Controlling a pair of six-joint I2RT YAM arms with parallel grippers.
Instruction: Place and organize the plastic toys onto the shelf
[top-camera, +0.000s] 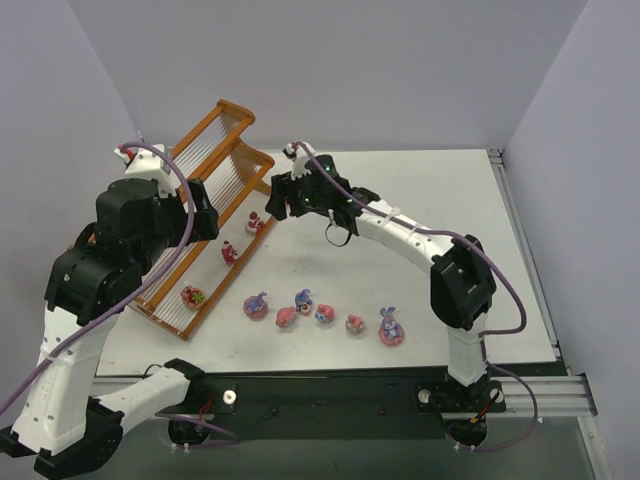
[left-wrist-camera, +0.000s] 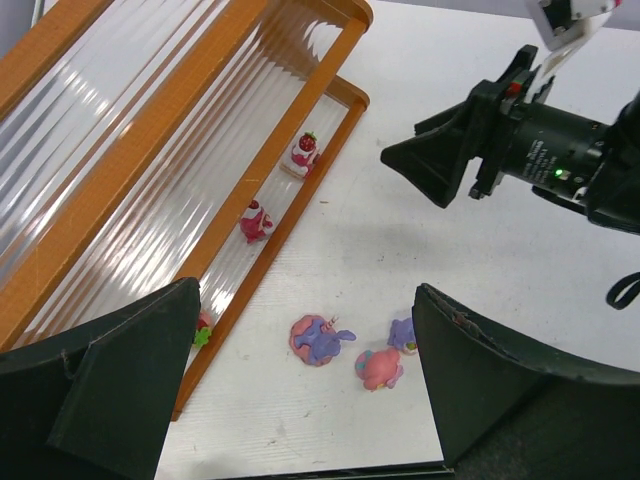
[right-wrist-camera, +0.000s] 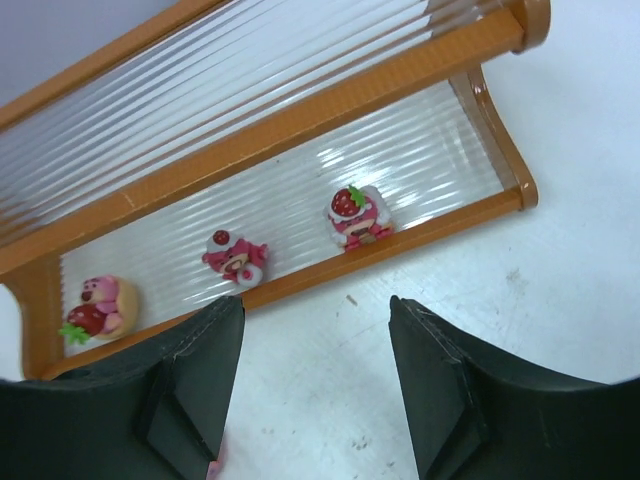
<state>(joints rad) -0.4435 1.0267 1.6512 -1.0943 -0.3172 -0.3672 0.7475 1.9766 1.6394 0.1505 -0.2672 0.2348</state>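
Three glossy pink figurines (right-wrist-camera: 355, 215) line the shelf (right-wrist-camera: 300, 125) (ribbed pale rods, orange frame); left gripper (left-wrist-camera: 305, 395) and right gripper (right-wrist-camera: 315, 385) gape, empty.

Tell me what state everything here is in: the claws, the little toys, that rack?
Left gripper, open, holding nothing.
Right gripper, open, holding nothing.
Shelf, standing, lowest tier partly filled.
Shelved toys, three, spaced along the lowest tier.
Loose toys, six, in front of the shelf, not yet placed.
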